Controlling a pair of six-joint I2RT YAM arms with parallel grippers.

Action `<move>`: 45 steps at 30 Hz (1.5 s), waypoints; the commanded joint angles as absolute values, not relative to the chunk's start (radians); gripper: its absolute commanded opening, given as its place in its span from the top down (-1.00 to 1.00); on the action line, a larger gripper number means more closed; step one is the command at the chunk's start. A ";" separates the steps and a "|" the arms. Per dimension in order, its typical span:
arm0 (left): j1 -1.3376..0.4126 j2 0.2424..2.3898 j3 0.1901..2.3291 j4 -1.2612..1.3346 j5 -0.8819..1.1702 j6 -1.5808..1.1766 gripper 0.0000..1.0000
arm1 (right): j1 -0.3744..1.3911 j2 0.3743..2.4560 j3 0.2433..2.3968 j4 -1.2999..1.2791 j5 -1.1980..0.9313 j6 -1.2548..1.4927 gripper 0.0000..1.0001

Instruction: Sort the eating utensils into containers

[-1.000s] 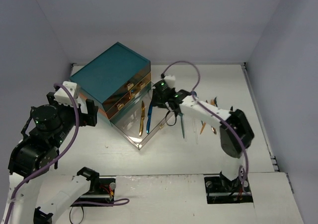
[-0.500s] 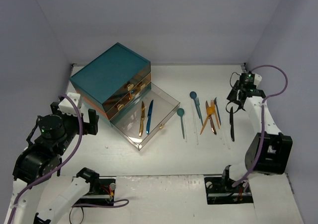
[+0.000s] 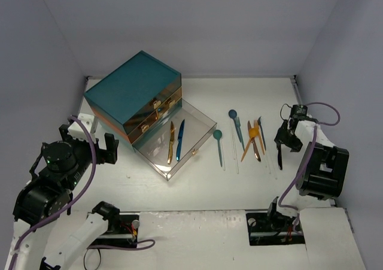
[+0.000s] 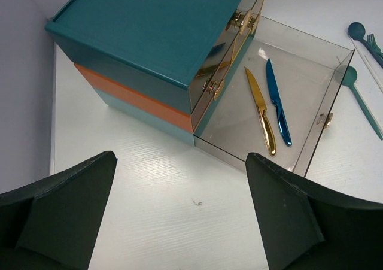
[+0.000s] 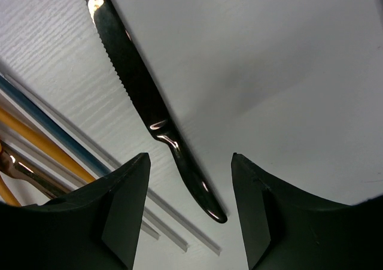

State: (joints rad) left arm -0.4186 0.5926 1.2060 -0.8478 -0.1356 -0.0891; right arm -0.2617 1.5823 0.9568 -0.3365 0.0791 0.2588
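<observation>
A: Step in hand, by your reading?

B: Picking up the black knife (image 5: 143, 102), I judged. The right gripper (image 3: 287, 139) hung over it, jaws spread, pinching nothing.

A: Where did the knife lie?

B: Flat on the table (image 3: 179, 192), at the right end of the loose utensils (image 3: 251, 138), well apart from the chest (image 3: 131, 93). In the wrist view its handle ran between the two fingers, and neither touched it.

A: And the next move?

B: Lowering straight down and closing across that thin handle. Then carrying it to the clear drawer (image 4: 341, 78), where a gold knife (image 4: 261, 111) and a blue knife (image 4: 278, 111) already lay.

A: The left gripper (image 4: 179, 156)?

B: Spread wide and empty, above the table near the chest.
</observation>
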 commanded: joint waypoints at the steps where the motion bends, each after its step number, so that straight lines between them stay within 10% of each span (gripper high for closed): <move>1: -0.426 0.602 1.233 -0.788 -0.139 -0.104 -0.75 | -0.273 1.583 0.963 -0.365 0.025 0.254 -0.07; 28: -0.439 0.608 1.221 -0.785 -0.146 -0.095 -0.75 | -0.202 1.724 0.984 -0.383 0.134 0.299 0.23; 39: -0.439 0.609 1.225 -0.788 -0.156 -0.096 -0.75 | -0.197 1.773 1.051 -0.368 0.096 0.281 0.98; 45: -0.439 0.629 1.242 -0.787 -0.160 -0.095 -0.75 | -0.150 1.732 1.140 -0.371 0.125 0.268 1.00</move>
State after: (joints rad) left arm -0.4320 0.5893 1.2060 -0.8478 -0.1437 -0.0891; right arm -0.1893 1.7639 1.0583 -0.3706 0.1051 0.2813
